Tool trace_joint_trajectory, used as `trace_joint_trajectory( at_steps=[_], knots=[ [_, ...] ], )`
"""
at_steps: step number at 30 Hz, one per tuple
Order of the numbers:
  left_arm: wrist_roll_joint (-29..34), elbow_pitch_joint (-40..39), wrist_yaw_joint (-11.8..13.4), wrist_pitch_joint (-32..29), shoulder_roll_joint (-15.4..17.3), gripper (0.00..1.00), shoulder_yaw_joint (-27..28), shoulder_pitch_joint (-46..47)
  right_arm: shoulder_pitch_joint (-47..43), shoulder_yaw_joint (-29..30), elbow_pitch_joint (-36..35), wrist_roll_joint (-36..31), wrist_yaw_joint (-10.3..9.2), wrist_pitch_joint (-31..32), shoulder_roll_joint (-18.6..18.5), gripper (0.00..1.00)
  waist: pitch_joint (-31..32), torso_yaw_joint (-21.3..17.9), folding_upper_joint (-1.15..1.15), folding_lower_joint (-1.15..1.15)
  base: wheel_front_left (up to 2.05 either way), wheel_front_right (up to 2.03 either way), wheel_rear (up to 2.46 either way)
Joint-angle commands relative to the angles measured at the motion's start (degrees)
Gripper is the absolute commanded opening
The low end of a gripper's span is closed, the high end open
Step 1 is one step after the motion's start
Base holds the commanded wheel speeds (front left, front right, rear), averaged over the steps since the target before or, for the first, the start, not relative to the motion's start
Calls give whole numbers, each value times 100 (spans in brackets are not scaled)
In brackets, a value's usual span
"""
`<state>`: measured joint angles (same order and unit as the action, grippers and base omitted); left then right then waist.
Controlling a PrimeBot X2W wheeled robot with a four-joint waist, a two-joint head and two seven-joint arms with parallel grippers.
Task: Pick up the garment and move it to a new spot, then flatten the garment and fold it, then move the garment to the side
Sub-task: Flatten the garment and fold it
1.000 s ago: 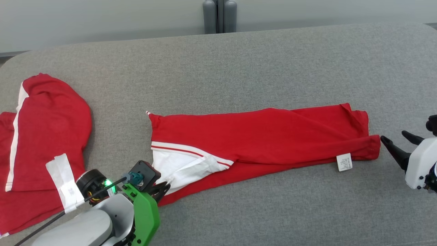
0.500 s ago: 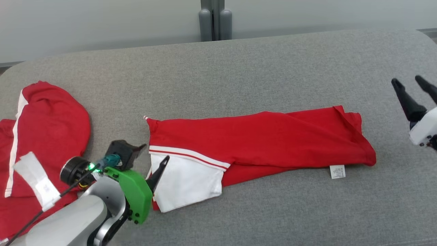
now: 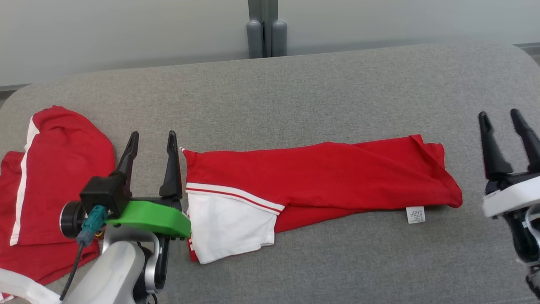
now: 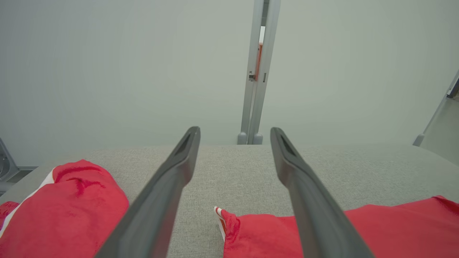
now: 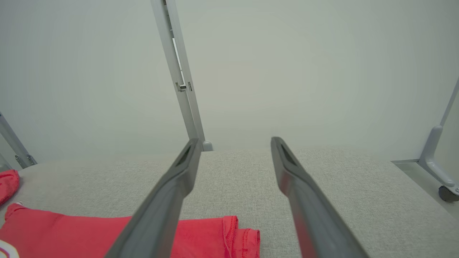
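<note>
A red garment [image 3: 320, 177] with a white sleeve and white stripe lies folded in a long band across the middle of the grey table [image 3: 295, 93]; a white label sticks out at its right end. Its left corner [image 4: 229, 222] and its right hem [image 5: 233, 236] show in the wrist views. My left gripper [image 3: 152, 142] stands open just left of the garment's left edge, raised, fingers empty. My right gripper [image 3: 500, 119] stands open to the right of the garment's right end, apart from it, also empty.
A second red garment [image 3: 55, 181] with white stripes lies bunched at the table's left edge, also in the left wrist view [image 4: 64, 211]. A grey post [image 3: 263, 29] stands behind the table's far edge. The table's right end is rounded.
My left gripper has let go of the garment's white sleeve, opened and lifted upright beside it. The right gripper has drawn away from the garment's right end and risen. The sleeve now lies flat.
</note>
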<state>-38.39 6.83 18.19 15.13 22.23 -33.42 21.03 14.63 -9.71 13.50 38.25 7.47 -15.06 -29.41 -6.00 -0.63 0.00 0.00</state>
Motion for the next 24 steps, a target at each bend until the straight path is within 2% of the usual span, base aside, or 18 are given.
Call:
trace_joint_trajectory(
  at_steps=[1, 5, 13, 17, 24],
  knots=[
    [275, -7, -122, -2, -141, 100, 227, -187, -171, 62, -150, -193, 3, -15, 717, 100, 10, -1, 0, 0, 0, 0, 0],
    [983, 16, -470, -1, -653, 100, 835, -770, -448, 374, -518, -554, 2, -16, 1061, 100, 30, -18, 0, 0, 0, 0, 0],
    [2146, -22, -1222, 0, -1508, 100, 1906, -1580, -845, 473, -711, -929, 2, -16, 1614, 100, 48, -10, 0, 0, 0, 0, 0],
    [2461, 54, -1558, 0, -1744, 100, 2253, -1753, -902, 418, -678, -1015, 2, -15, 1752, 100, 19, 5, 0, 0, 0, 0, 0],
    [2720, 160, -1894, 0, -1905, 100, 2563, -1602, -758, 477, -381, -1116, 2, -16, 1770, 100, -131, 105, 0, 0, 0, 0, 0]
  ],
)
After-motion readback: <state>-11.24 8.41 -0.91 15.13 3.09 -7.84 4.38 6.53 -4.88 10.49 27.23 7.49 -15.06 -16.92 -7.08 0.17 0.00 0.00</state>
